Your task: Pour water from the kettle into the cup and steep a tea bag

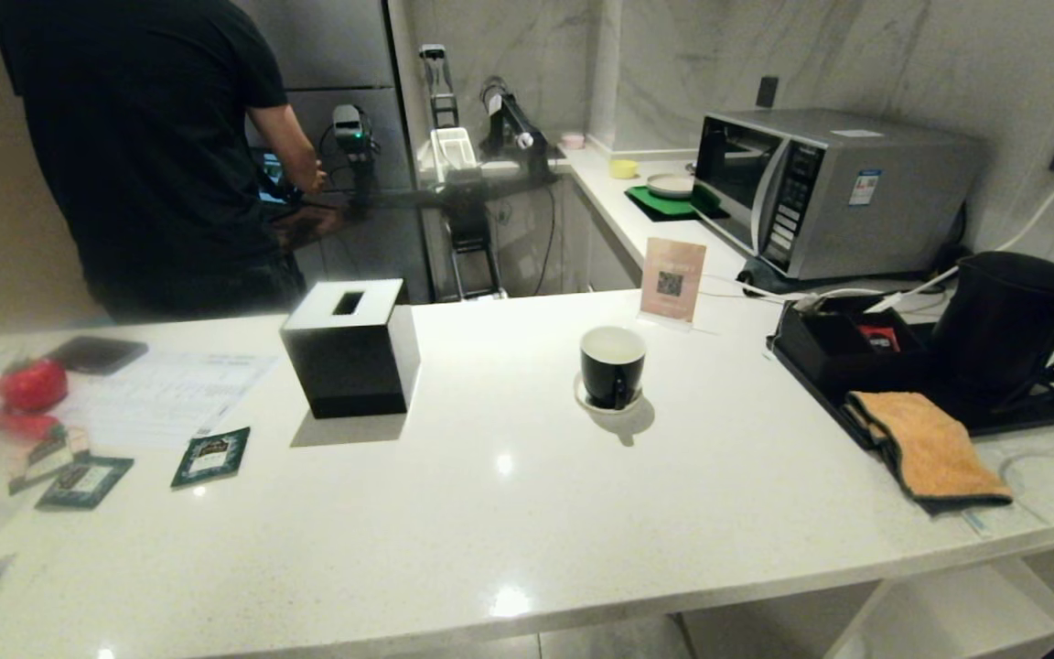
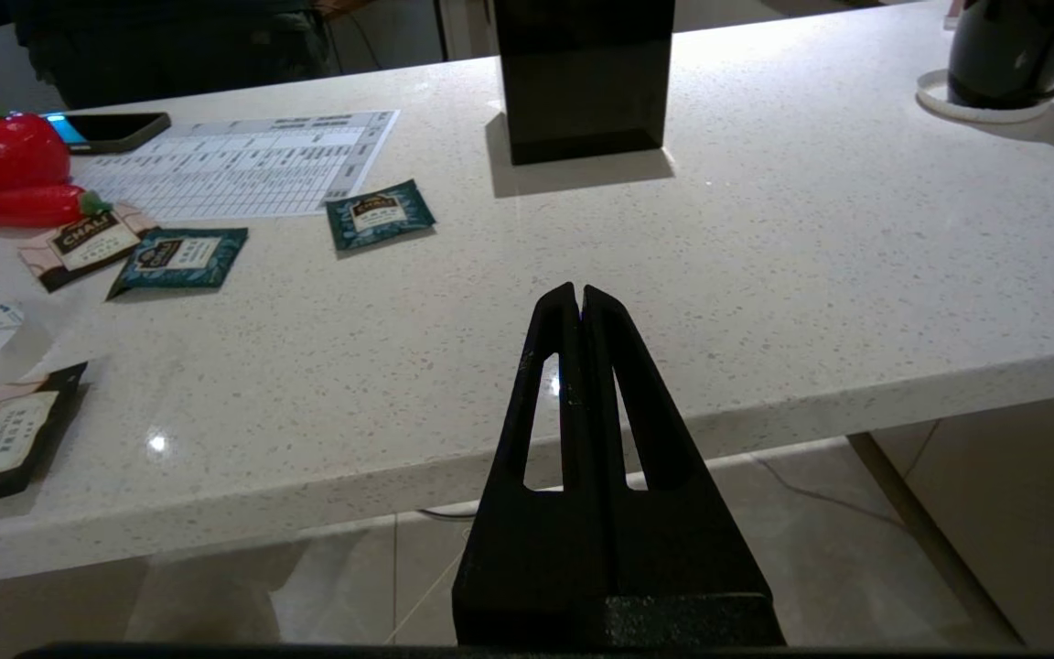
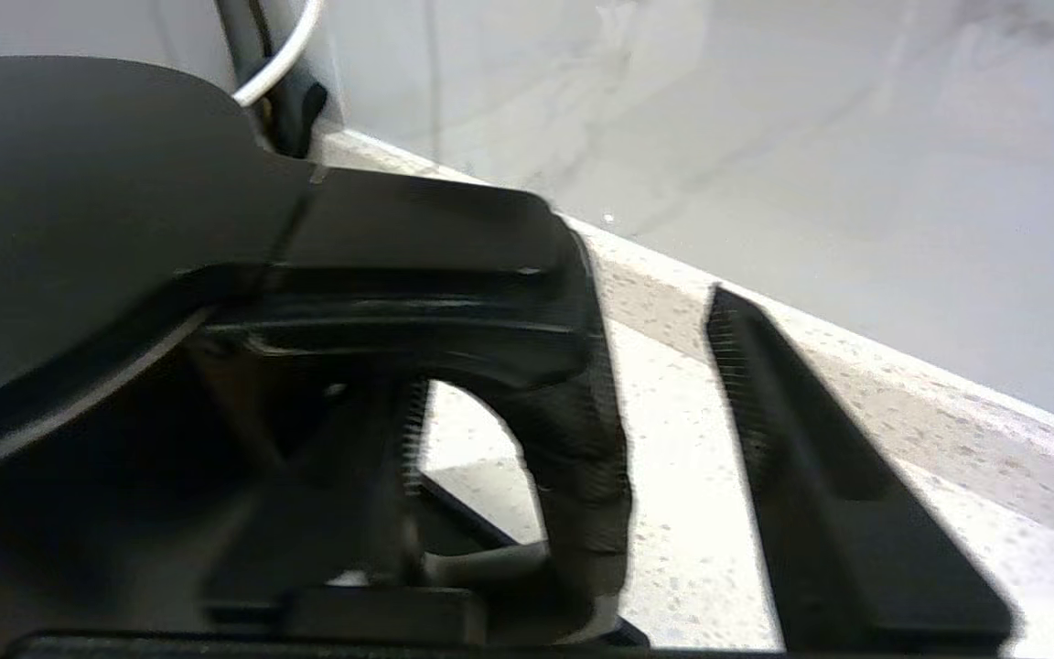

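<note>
Two pincers in play; right pincer at the kettle on the far right of the tabletop, fingers spread on either side of the kettle's loop handle, one finger clear on the outer side with a gap to the handle, the other dark and partly hidden on the inner side; not clamped, nothing held; left pincer shut tight, empty, hanging just off the front edge of the tabletop, pointing across it; kettle upright on a black tray, next to a low black compartment box on the same tray; orange cloth draped over the tray's front edge onto the tabletop; cup upright on a small white saucer near the middle of the tabletop, well apart from the kettle, white inside visible, contents cannot tell; small card stand just behind the cup; black tissue box left of the cup; dark green sachets flat near the left front, printed sheet behind them, red strawberry-shaped object and phone at far left; microwave on the side counter behind; person in a black shirt standing beyond the tabletop, back turned; pale tea bag on a string not made out anywhere.
</note>
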Motion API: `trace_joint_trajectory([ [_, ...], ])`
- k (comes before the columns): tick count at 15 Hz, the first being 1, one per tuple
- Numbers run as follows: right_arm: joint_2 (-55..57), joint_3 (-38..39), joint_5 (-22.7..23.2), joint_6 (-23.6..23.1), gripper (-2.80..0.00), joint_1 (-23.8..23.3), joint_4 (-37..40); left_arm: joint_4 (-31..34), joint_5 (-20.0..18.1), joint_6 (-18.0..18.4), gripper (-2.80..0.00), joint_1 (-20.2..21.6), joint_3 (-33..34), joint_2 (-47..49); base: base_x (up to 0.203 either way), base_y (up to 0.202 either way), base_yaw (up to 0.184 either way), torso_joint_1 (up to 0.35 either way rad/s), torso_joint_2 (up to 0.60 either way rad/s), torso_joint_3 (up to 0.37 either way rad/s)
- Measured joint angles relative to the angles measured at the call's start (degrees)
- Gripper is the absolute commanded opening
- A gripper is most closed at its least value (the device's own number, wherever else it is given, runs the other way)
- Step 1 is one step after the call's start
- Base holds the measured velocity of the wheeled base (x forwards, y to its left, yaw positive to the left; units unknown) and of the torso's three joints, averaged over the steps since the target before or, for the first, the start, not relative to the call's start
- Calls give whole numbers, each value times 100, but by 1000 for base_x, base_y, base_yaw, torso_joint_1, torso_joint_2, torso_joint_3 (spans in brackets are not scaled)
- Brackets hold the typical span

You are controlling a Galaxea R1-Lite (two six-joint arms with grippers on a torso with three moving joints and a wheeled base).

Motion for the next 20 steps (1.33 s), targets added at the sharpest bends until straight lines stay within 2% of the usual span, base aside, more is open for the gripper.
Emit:
trace_joint_trajectory([
  [6,-89,127,-18,-12,0,-2,7,0,-2,2,-280,2,0,0,0,0,0,0,0,0],
  [9,-235,423,-7,-20,0,-2,-97,0,-2,1,-280,2,0,0,0,0,0,0,0,0],
  [15,-717,1367,-2,-48,0,-5,-339,-1,-2,2,-280,2,0,0,0,0,0,0,0,0],
  [20,-1289,2452,21,-49,0,-5,-564,-5,-4,0,-280,2,0,0,0,0,0,0,0,0],
])
